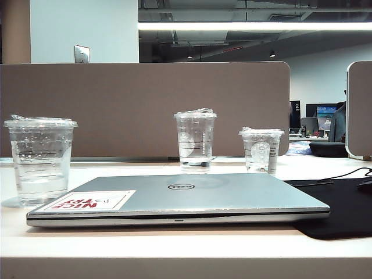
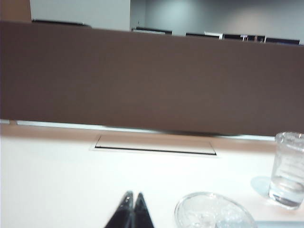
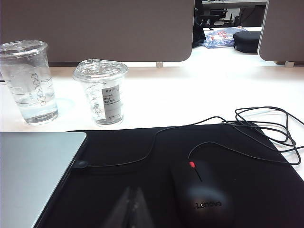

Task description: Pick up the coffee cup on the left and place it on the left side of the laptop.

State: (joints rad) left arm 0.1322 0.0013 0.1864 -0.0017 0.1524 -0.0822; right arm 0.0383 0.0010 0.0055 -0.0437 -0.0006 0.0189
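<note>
The coffee cup (image 1: 40, 160), clear with ring lines, a flat lid and some water, stands upright on the white table just left of the laptop (image 1: 186, 197). The silver laptop lies closed, its red-and-white sticker at the corner nearest the cup. No gripper shows in the exterior view. In the left wrist view my left gripper (image 2: 133, 195) is shut and empty, beside the cup's lid (image 2: 213, 213) and apart from it. My right gripper (image 3: 133, 191) is shut and empty above the black mouse pad (image 3: 228, 156), next to the laptop's corner (image 3: 33, 171).
A taller clear cup (image 1: 195, 139) and a short clear cup with a round logo (image 1: 261, 150) stand behind the laptop. A black mouse (image 3: 202, 194) with its cable lies on the pad. A brown partition (image 1: 145, 107) closes off the back of the table.
</note>
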